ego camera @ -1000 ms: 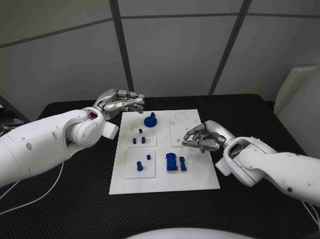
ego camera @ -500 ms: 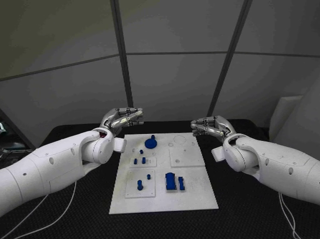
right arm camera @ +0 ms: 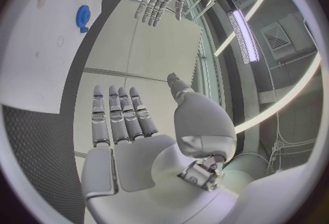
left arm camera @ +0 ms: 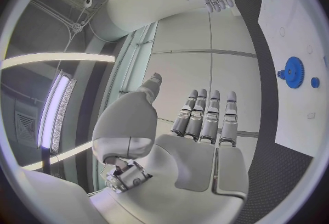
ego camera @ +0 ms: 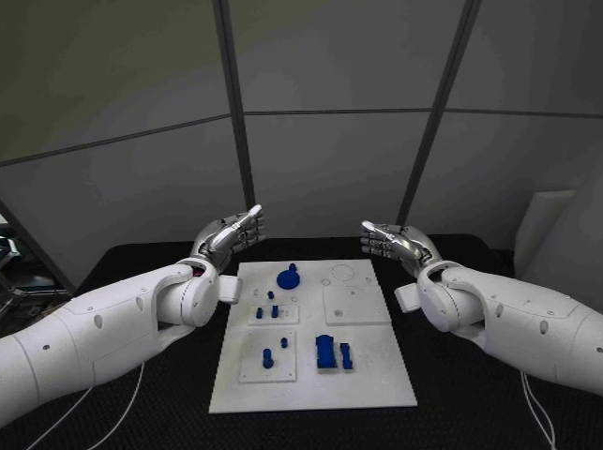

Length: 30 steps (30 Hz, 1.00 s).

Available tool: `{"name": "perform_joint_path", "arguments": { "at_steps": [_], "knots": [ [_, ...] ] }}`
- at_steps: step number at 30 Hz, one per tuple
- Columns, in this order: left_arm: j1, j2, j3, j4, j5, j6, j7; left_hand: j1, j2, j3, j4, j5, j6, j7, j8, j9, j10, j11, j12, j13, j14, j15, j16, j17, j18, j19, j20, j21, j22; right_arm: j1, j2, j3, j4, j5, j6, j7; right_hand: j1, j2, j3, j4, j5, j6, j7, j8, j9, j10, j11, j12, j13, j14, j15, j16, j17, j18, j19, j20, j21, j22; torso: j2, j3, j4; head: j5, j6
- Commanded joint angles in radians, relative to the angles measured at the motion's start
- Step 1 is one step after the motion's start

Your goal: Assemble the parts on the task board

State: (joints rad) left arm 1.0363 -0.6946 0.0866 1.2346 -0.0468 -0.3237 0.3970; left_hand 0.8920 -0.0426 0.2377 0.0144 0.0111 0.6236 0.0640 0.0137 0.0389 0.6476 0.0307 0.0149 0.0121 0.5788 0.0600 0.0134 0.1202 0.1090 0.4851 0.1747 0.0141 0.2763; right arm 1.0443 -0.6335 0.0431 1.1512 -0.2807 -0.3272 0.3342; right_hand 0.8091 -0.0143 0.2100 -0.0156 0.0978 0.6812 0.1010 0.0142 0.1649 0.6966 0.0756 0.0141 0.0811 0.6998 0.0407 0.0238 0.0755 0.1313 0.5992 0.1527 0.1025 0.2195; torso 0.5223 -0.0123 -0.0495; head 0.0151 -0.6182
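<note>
**Both hands clear of the board, open and empty**

Two hands hang above the far end of the table, one on each side of the task board, and neither holds anything. The left hand point(ego camera: 233, 232) has its fingers stretched out straight and close together; the left wrist view shows the same flat palm with fingers extended point(left arm camera: 205, 119). The right hand point(ego camera: 392, 241) is likewise open, its fingers a little more bent in the head view, straight and side by side in the right wrist view point(right arm camera: 120, 119).

A second ago the right hand was well above the right half of the board with its fingers curled, and the left hand sat near the board's far left corner with fingers bunched. Since then both have stayed at about the same height and moved to the far edge, and the fingers have uncurled. The head camera has also tilted up, so the whole scene sits lower in the picture.

Between the arms, the white task board point(ego camera: 369, 375) lies flat on the black table point(ego camera: 490, 412). On it stand the blue parts: a round gear point(ego camera: 289, 278) near the far end, small pegs point(ego camera: 266, 312) on the left middle plate, another peg point(ego camera: 266, 357) nearer, and two upright blocks point(ego camera: 332, 352) side by side toward the near right. Their layout on the board matches the earlier frames.
</note>
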Motion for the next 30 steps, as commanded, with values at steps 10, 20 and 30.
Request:
{"name": "perform_joint_path", "arguments": {
  "at_steps": [10,20,30],
  "knots": [
    [0.011,-0.068,-0.068,0.266,0.038,-0.364,0.102,-0.473,0.043,-0.126,-0.014,-0.011,-0.331,-0.064,-0.014,-0.039,-0.344,-0.031,-0.015,-0.012,-0.307,-0.06,-0.013,-0.12,-0.034,-0.257,-0.093,-0.014,-0.147,0.005,-0.112,-0.033,0.323,0.224,-0.353,0.15,-0.42,0.014,-0.109,0.016,-0.098,-0.354,-0.101,-0.014,-0.085,-0.362,-0.076,-0.014,-0.081,-0.363,-0.041,-0.024,-0.076,-0.061,-0.311,-0.079,-0.103,-0.114,0.022,0.0123,0.0495,-0.015,0.018],
    [0.014,-0.085,-0.087,0.335,0.047,-0.446,0.123,-0.616,0.043,-0.163,-0.014,-0.011,-0.43,-0.064,-0.014,-0.039,-0.447,-0.031,-0.015,-0.012,-0.399,-0.06,-0.013,-0.12,-0.109,-0.336,-0.175,-0.014,-0.191,0.006,-0.147,-0.043,0.419,0.281,-0.443,0.186,-0.555,0.014,-0.21,0.016,-0.098,-0.468,-0.101,-0.014,-0.165,-0.478,-0.076,-0.014,-0.081,-0.48,-0.041,-0.024,-0.076,-0.131,-0.41,-0.153,-0.103,-0.22,0.022,0.0123,0.0495,-0.015,0.018],
    [0.014,-0.085,-0.087,0.335,0.047,-0.446,0.123,-0.708,0.043,-0.238,-0.014,-0.011,-0.495,-0.064,-0.014,-0.039,-0.515,-0.031,-0.015,-0.012,-0.46,-0.06,-0.013,-0.12,-0.109,-0.383,-0.175,-0.014,-0.276,0.006,-0.147,-0.043,0.419,0.281,-0.443,0.186,-0.638,0.014,-0.21,0.016,-0.098,-0.538,-0.101,-0.014,-0.165,-0.55,-0.076,-0.014,-0.081,-0.553,-0.041,-0.024,-0.076,-0.131,-0.472,-0.153,-0.103,-0.22,0.022,0.0123,0.0495,-0.015,0.018]
  ]
}}
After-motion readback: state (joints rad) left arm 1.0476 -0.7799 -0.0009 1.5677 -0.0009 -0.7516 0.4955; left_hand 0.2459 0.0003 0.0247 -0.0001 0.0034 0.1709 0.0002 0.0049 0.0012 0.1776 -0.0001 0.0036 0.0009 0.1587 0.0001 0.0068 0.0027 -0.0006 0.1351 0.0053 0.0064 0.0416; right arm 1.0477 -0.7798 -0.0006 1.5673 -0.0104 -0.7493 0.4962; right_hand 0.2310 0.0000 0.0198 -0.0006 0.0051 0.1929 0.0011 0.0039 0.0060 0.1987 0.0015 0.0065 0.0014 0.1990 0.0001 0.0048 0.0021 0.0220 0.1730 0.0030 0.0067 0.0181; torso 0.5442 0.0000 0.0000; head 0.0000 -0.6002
